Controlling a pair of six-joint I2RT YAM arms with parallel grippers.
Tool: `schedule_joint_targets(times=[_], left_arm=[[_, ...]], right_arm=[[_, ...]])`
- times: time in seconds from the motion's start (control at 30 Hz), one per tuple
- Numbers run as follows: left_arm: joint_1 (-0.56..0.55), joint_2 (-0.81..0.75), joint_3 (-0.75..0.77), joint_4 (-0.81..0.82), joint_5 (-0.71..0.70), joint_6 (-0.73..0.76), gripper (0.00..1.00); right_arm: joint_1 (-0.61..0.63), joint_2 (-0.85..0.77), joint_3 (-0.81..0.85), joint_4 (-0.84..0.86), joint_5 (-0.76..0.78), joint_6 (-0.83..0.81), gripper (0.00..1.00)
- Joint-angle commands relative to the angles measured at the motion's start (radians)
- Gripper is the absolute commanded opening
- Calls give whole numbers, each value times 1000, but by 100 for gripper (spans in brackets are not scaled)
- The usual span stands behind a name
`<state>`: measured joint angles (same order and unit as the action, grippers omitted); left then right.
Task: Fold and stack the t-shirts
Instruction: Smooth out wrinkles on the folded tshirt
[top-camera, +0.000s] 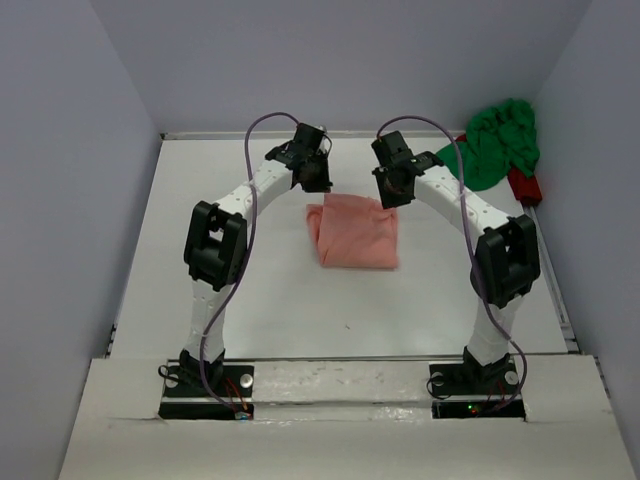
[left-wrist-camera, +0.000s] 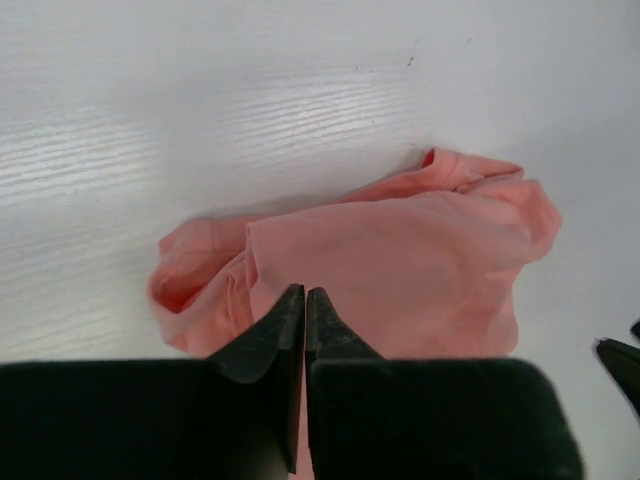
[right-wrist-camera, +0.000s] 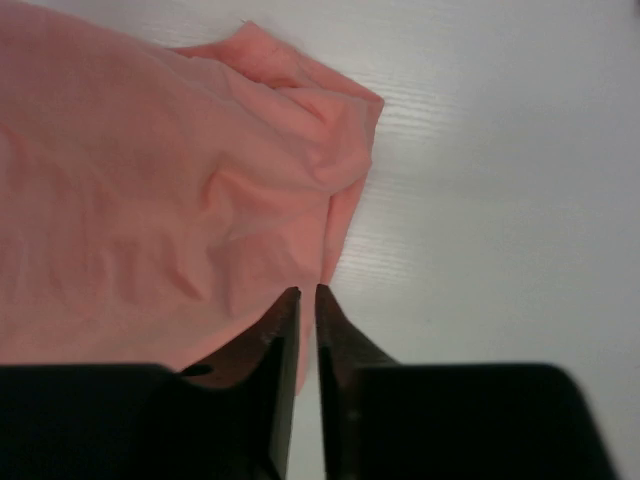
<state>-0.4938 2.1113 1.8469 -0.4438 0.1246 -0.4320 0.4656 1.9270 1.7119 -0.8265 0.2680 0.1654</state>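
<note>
**Q:** State of the left pincer (left-wrist-camera: 304, 292)?

**A:** Tips drawn together, with only a hairline slit between them. Pink cloth is visible through the slit. The pincer hangs over the pink shirt (top-camera: 355, 235), at the shirt's far left corner. The tips do not touch the cloth.

**Q:** State of the right pincer (right-wrist-camera: 307, 292)?

**A:** Slightly ajar. The gap is narrow but clear, and bare counter (top-camera: 300, 310) shows through it. Nothing is held. The tips sit at the edge of the pink shirt, by its far right corner.

**Q:** Location of the pink shirt?

**A:** On the counter, mid-width and between the two arms. It lies flat as a rough, compact rectangle. The left wrist view shows loose, rumpled layers bunched at one side. The right wrist view shows shallow wrinkles across the top layer.

**Q:** Location of the green shirt (top-camera: 500, 140)?

**A:** In the far right corner of the counter, against the wall. It is crumpled in a heap, well apart from the pink shirt. A red item (top-camera: 524, 185) lies just beside it, on the near side.
</note>
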Motion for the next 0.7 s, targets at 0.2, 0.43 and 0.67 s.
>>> schedule_joint_targets(times=[0.2,0.43,0.67], left_arm=[[40,39,77,-21,78,24,12],[44,44,84,-30,81,29,22],[46,39,63,-29,83,30,34]], right_arm=[[15,-210,-208,55,-9,52,11],[15,-207,-235,61,-30,59,20],[24,-203,-244,61,-12,56,24]])
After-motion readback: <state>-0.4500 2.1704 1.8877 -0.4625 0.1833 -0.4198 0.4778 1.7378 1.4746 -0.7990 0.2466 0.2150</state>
